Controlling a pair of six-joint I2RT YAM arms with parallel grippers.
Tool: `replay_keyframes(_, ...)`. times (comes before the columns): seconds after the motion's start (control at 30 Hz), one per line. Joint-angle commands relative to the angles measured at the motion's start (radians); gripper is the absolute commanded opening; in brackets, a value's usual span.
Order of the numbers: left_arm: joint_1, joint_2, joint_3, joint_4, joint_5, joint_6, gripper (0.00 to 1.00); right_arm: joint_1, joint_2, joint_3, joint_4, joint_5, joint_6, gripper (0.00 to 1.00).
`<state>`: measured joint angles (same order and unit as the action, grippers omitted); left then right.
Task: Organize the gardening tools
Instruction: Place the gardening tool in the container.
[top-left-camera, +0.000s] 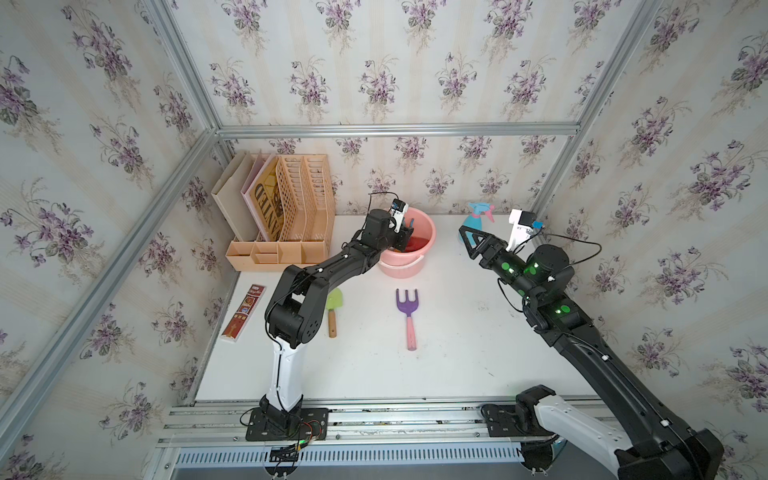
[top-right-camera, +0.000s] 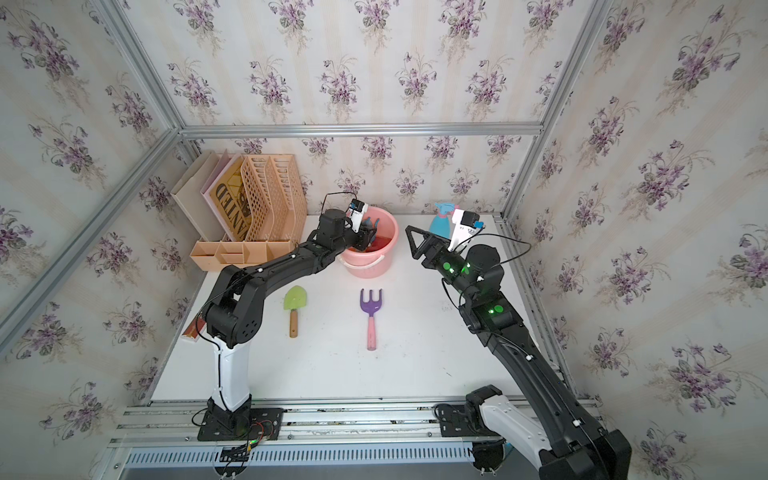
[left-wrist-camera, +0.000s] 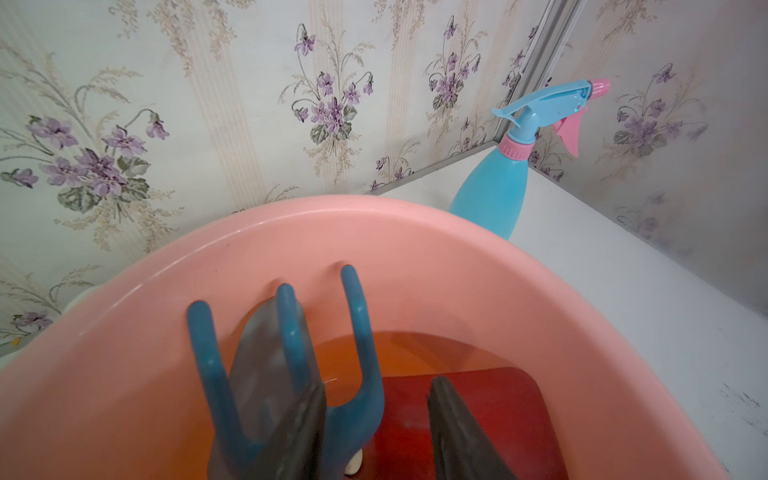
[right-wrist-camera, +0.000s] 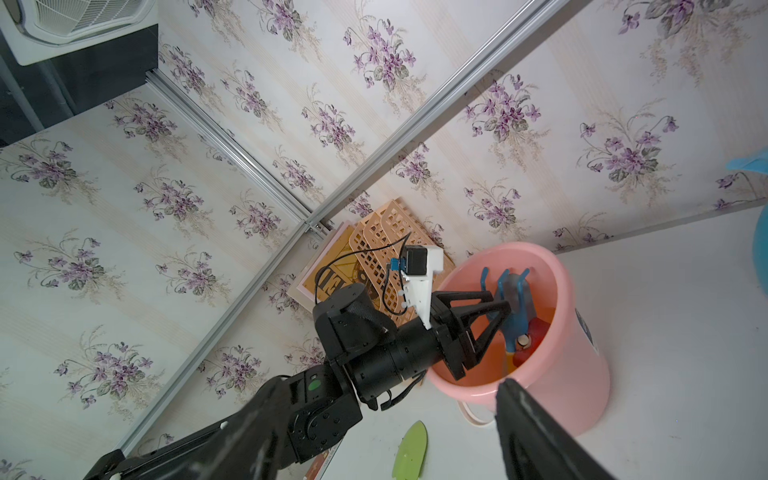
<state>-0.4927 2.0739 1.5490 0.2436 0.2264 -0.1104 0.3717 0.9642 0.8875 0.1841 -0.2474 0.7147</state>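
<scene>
Left tool (left-wrist-camera: 378, 384) gapes beside blue fork (left-wrist-camera: 286, 324) inside pink bucket (left-wrist-camera: 291, 224).

Two forks (top-left-camera: 409, 318) (left-wrist-camera: 365, 353), two shovels (top-right-camera: 295, 299) (left-wrist-camera: 511, 395), one spray bottle (left-wrist-camera: 494, 195), one bucket (left-wrist-camera: 415, 257)

**Enclosure interior.** Three walls carry cream striped wallpaper (top-left-camera: 374, 62) printed with sprays of purple violets. An aluminium frame (top-left-camera: 395, 130) of extruded bars runs up the corners and across the far wall. A white worktop (top-left-camera: 457, 365) forms the base, lightly scuffed toward the right. A beige slatted file organiser (top-left-camera: 305, 199) with low front compartments stands in the far left corner. Metal rails (top-left-camera: 395, 417) and a slotted grille (top-left-camera: 374, 457) border the near edge. Lighting is even and diffuse. In the right wrist view, a white louvred vent unit (right-wrist-camera: 75, 20) shows beyond the frame.
</scene>
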Motion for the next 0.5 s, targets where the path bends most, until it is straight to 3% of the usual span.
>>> replay_keyframes(0.0, 0.0, -0.007, 0.003, 0.011, -0.009, 0.007, 0.5, -0.003, -0.001, 0.005, 0.028, -0.003, 0.003, 0.81)
replay_keyframes(0.1, 0.0, -0.026, -0.007, 0.025, -0.014, 0.007, 0.54, -0.001, 0.004, 0.007, 0.027, -0.004, 0.002, 0.81)
replay_keyframes(0.3, -0.017, -0.134, -0.104, 0.151, -0.029, 0.061, 0.77, -0.001, 0.029, 0.005, 0.012, -0.027, -0.003, 0.81)
replay_keyframes(0.47, -0.038, -0.281, -0.144, 0.092, -0.085, 0.126, 0.86, -0.001, 0.069, 0.013, -0.013, -0.07, -0.014, 0.82)
